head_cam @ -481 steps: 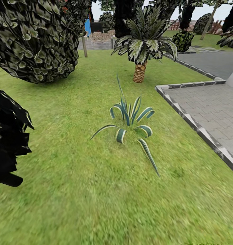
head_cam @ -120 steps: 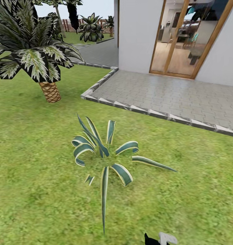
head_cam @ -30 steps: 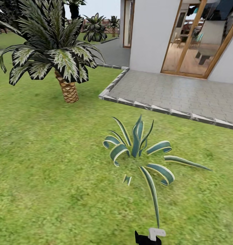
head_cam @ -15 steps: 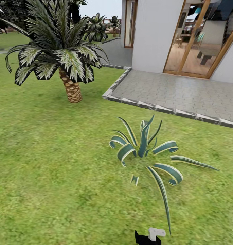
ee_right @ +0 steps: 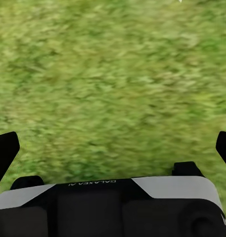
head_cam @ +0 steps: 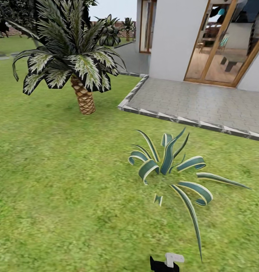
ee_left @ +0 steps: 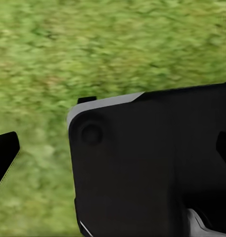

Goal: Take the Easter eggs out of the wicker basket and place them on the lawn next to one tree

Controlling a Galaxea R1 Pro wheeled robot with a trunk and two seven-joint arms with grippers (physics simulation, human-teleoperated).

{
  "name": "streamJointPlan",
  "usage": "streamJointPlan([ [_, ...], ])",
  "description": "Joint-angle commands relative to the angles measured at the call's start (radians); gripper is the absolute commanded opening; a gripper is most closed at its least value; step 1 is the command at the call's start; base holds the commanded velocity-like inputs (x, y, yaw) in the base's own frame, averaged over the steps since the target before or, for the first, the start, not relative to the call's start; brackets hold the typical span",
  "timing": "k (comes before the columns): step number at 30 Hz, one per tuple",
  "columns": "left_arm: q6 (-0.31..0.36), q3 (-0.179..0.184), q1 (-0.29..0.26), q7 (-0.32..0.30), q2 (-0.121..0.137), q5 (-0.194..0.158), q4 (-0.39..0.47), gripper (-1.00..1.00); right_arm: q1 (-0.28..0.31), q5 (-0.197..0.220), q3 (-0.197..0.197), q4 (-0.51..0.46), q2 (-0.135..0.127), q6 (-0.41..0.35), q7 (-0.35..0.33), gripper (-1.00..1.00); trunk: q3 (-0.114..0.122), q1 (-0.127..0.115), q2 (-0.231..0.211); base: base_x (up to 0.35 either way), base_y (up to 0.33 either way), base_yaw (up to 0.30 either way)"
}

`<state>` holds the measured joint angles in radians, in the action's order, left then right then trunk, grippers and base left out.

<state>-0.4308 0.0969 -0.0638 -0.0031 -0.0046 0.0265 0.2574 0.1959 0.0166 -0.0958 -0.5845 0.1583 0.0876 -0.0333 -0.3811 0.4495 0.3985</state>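
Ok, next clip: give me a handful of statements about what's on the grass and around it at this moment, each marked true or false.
1. A short palm with a scaly brown trunk stands on the lawn. True.
2. A wicker basket sits beside the spiky striped plant. False: the head view shows just grass around that plant.
3. The grey paved area lies in front of a white house with glass doors. True.
4. The striped plant grows out of the paving. False: it stands in the grass, on the near side of the stone edging.
5. The right hand holds a yellow egg. False: its fingertips stand wide apart with grass between them.
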Motion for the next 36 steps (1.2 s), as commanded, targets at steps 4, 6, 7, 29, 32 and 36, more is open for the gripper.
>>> streamJointPlan([
  [4, -0.003, 0.001, -0.001, 0.0, 0.0, 0.003, -0.001, 1.0, 0.0, 0.002, -0.005, 0.0, 0.001, 0.003, -0.003, 1.0, -0.001, 0.0, 0.002, 0.0, 0.272, 0.0],
  [6, -0.003, 0.001, -0.001, 0.0, 0.0, 0.002, -0.001, 1.0, 0.0, 0.002, -0.005, 0.0, 0.001, 0.003, -0.003, 1.0, -0.001, 0.0, 0.002, 0.0, 0.272, 0.0],
  [7, -0.003, 0.001, -0.001, 0.0, 0.001, 0.002, -0.001, 1.0, 0.0, 0.002, -0.005, 0.0, 0.001, 0.003, -0.003, 1.0, -0.001, 0.0, 0.002, 0.0, 0.272, 0.0],
  [29, -0.003, 0.001, -0.001, 0.0, 0.001, 0.003, -0.001, 1.0, 0.0, 0.002, -0.005, 0.0, 0.001, 0.003, -0.005, 1.0, -0.001, 0.0, 0.002, 0.0, 0.272, 0.0],
  [32, -0.003, 0.001, -0.001, 0.0, 0.001, 0.003, -0.001, 1.0, 0.0, 0.002, -0.005, 0.0, 0.001, 0.003, -0.005, 1.0, -0.001, 0.0, 0.002, 0.0, 0.272, 0.0],
  [36, -0.003, 0.001, -0.001, 0.0, 0.001, 0.003, -0.001, 1.0, 0.0, 0.002, -0.005, 0.0, 0.001, 0.003, -0.005, 1.0, -0.001, 0.0, 0.002, 0.0, 0.272, 0.0],
])
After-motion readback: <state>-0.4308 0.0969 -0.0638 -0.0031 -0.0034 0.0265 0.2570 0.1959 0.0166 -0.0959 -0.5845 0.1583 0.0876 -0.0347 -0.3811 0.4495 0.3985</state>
